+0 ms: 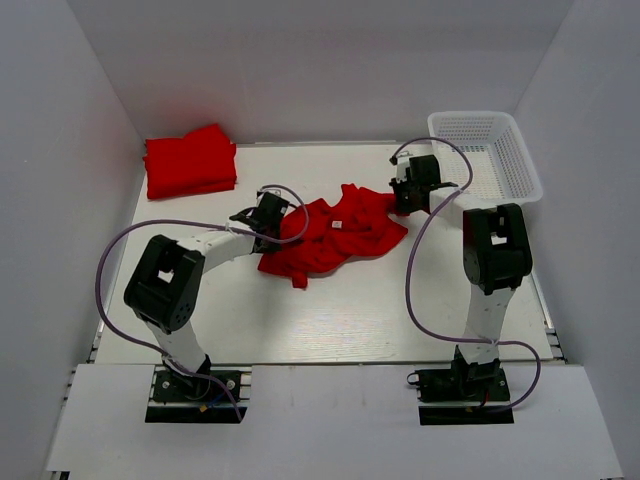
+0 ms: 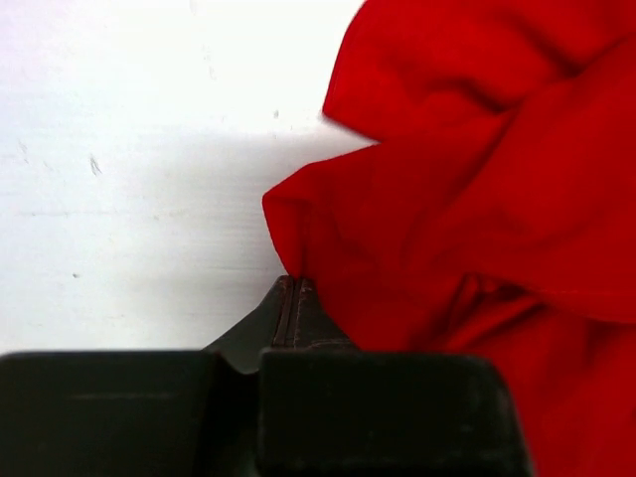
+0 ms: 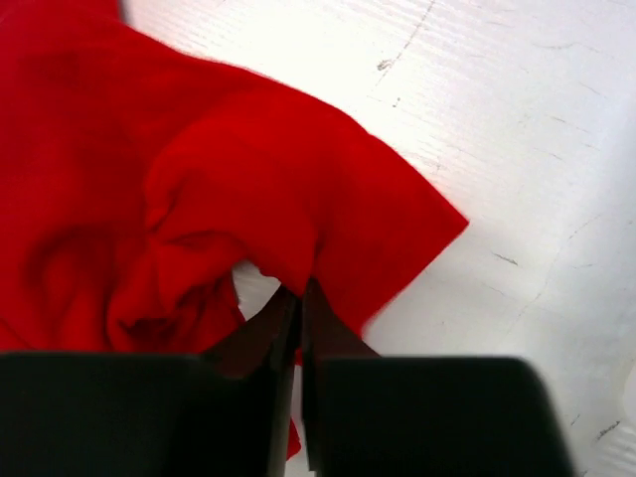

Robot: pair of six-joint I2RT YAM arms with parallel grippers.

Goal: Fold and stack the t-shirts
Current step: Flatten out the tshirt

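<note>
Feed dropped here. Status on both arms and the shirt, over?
Left gripper shut on shirt, right gripper too. Shirt crumpled mid-table, between them. Folded stack far left; basket far right, nothing in the way.

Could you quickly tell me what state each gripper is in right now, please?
Left gripper: closed, pinching the crumpled t-shirt.
Right gripper: closed, pinching the same t-shirt.
</note>
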